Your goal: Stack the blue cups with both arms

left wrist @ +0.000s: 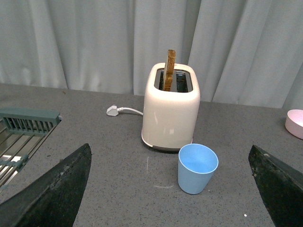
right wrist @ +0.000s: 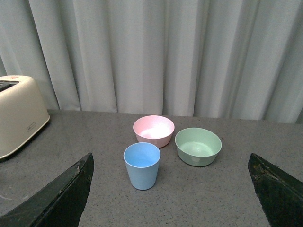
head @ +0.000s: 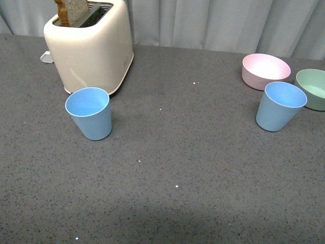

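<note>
Well, nothing stacked yet: left cup [head: 89, 113] and right cup [head: 278, 105] well apart; my left pincer [left wrist: 169, 156] and right pincer [right wrist: 170, 161] gape, empty.

Front view: high, central, angled down across the countertop [head: 193, 168]. Left wrist view: low, near, facing the toaster [left wrist: 170, 113] and left cup [left wrist: 197, 168]. Right wrist view: low, facing the right cup [right wrist: 141, 165] and pink bowl [right wrist: 153, 130]. Front view shares both cups (also the toaster).
</note>
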`<state>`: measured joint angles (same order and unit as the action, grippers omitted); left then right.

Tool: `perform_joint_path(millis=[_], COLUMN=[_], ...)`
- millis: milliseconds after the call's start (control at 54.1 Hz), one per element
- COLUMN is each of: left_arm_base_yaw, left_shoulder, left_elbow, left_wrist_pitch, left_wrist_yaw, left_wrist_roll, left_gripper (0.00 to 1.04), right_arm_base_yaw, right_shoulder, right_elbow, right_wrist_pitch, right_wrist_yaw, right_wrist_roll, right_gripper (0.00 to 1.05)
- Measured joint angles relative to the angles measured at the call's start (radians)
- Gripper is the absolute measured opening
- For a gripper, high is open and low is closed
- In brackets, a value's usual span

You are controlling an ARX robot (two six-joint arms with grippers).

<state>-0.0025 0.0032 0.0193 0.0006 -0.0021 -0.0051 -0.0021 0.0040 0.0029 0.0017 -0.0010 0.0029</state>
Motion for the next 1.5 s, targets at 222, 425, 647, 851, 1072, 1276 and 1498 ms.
perform_joint_path(millis=[222, 425, 647, 851, 1072, 1276, 1498], left_arm_base_yaw=[0.000, 0.000, 0.000, 0.000, -0.049, -0.039, -0.085], left_shoulder=[0.000, 0.000, 0.000, 0.000, 0.247, 0.953, 1.450], left_elbow=[0.000, 0.000, 0.000, 0.000, 0.059, 0.264, 0.537], left_wrist_pitch=[0.000, 0.000, 0.000, 0.000, -0.049, 0.295, 0.240], left_wrist_yaw=[0.000, 0.000, 0.000, 0.000, -0.266, -0.165, -0.087], left_wrist_roll=[0.000, 0.000, 0.000, 0.000, -0.131, -0.257, -0.316], left_gripper=[0.98, 0.98, 0.98, 0.98, 0.98, 0.98, 0.98], right_arm_base_yaw=[0.000, 0.000, 0.000, 0.000, 0.000, 0.000, 0.000], right_shoulder=[0.000, 0.000, 0.000, 0.000, 0.000, 0.000, 0.000], right_elbow=[0.000, 0.000, 0.000, 0.000, 0.000, 0.000, 0.000], right_wrist_pitch=[0.000, 0.000, 0.000, 0.000, 0.000, -0.001, -0.001], right_wrist_yaw=[0.000, 0.000, 0.000, 0.000, 0.000, 0.000, -0.001], right_wrist_roll=[0.000, 0.000, 0.000, 0.000, 0.000, 0.000, 0.000], right_gripper=[0.95, 0.95, 0.95, 0.95, 0.95, 0.95, 0.95])
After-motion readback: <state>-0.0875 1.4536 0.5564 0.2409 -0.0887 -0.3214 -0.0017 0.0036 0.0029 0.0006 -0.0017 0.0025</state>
